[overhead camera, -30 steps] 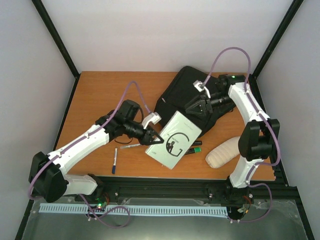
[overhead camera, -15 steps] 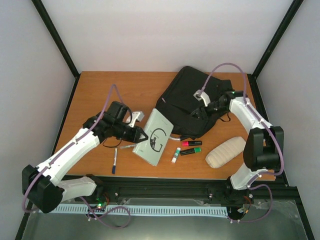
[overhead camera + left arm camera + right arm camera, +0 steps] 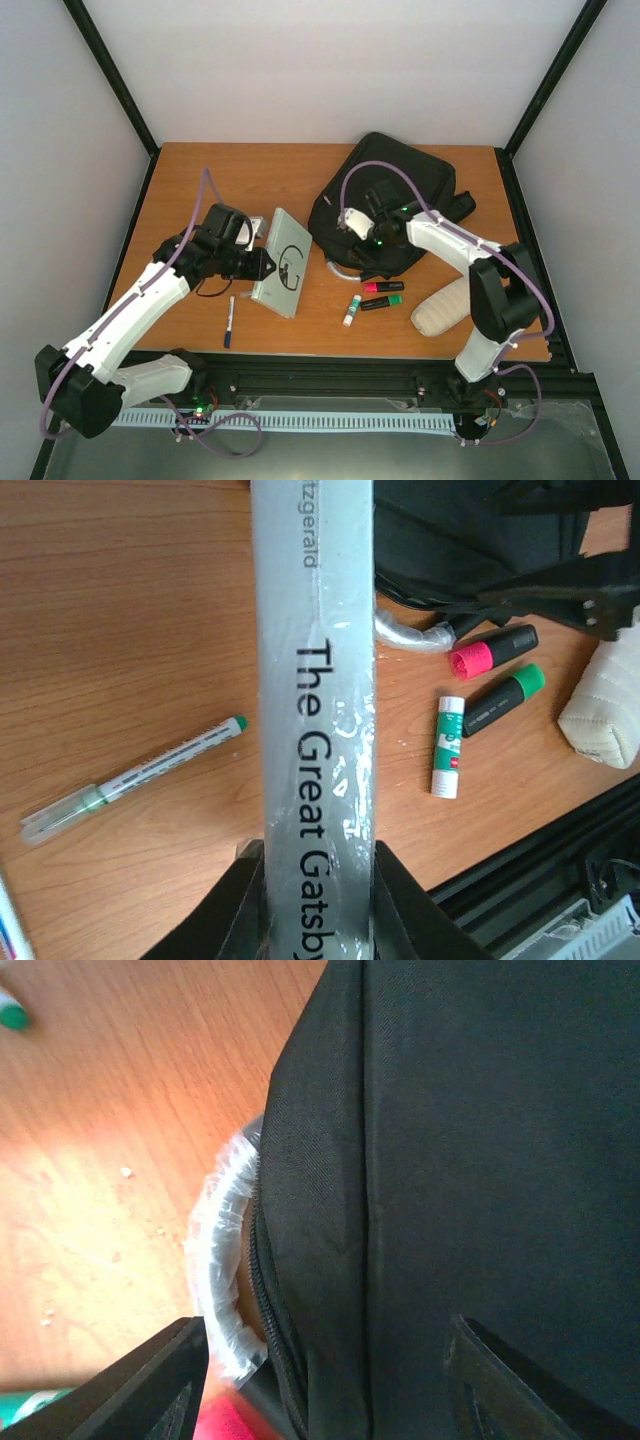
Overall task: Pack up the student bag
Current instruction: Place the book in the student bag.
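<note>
Student bag (image 3: 400, 165) partly hidden beneath part-open right pincer (image 3: 320, 1360); left pincer (image 3: 318, 910) tight on book (image 3: 315, 680)

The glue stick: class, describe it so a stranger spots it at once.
Find the black backpack on the table. By its near edge lie two highlighters; the glue stick lies left of them, white-bodied with a green label where they are black.

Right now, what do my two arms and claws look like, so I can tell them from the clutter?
The left arm and right arm have white shells and black joints. A lilac cable loops off each wrist. The left claw and right claw are black, with wedge-shaped fingers. A green light glows by the right wrist.
</note>
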Motion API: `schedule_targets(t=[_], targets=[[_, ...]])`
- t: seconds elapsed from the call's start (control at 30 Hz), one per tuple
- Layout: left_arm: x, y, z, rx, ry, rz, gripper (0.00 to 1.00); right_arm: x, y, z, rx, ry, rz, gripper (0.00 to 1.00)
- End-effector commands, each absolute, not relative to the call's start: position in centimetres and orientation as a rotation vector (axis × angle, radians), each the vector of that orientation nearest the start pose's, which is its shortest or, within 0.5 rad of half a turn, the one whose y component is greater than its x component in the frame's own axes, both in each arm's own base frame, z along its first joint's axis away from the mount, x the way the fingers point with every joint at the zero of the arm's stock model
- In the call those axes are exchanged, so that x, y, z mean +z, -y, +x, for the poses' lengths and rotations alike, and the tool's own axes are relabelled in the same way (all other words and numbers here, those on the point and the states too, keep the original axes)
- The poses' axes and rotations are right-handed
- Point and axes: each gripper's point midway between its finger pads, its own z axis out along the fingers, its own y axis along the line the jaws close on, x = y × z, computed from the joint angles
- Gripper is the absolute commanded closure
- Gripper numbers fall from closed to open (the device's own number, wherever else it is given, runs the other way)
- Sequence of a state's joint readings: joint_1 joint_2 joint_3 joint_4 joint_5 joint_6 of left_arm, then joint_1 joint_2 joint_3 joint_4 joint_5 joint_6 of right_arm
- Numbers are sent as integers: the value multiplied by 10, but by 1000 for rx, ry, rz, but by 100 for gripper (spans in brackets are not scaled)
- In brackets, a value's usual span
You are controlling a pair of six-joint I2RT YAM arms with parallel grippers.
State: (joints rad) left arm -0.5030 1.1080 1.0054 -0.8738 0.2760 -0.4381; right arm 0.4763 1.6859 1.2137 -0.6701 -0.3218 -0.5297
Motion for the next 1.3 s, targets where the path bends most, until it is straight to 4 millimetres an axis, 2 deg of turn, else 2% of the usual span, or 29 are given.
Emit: schedule_targets(t=[0.0, 0.1, 0.17, 0.3, 0.4, 0.53, 0.6, 0.8, 0.93, 1.07, 1.27], targets=[[216, 174, 242, -681, -2511, 167, 99, 81, -233, 343, 175, -2315, -1411, 34], [215, 174, 241, -691, -2506, 158, 99, 68, -237, 346, 106, -2341, -1429, 34], [215, 175, 240, -704, -2503, 159, 99, 63, -236, 351, 53, -2354, -1423, 38], [213, 178, 237, -735, -2499, 170, 99, 70, -232, 364, -22, -2339, -1372, 47], [212, 181, 238, -764, -2487, 168, 99, 72, -229, 370, -74, -2336, -1367, 61], [213, 191, 237, -843, -2462, 189, 99, 80, -227, 377, -116, -2316, -1366, 90], [218, 199, 236, -910, -2431, 207, 99, 95, -226, 383, -139, -2281, -1348, 97], [240, 230, 233, -1211, -2281, 250, 99, 173, -220, 406, -204, -2121, -1243, 97], [240, 245, 243, -1328, -2234, 235, 99, 220, -217, 414, -221, -2021, -1201, 97], [242, 261, 253, -1453, -2165, 237, 99, 241, -216, 415, -235, -1964, -1193, 97], [241, 279, 277, -1563, -2100, 200, 99, 249, -213, 415, -241, -1939, -1180, 97]])
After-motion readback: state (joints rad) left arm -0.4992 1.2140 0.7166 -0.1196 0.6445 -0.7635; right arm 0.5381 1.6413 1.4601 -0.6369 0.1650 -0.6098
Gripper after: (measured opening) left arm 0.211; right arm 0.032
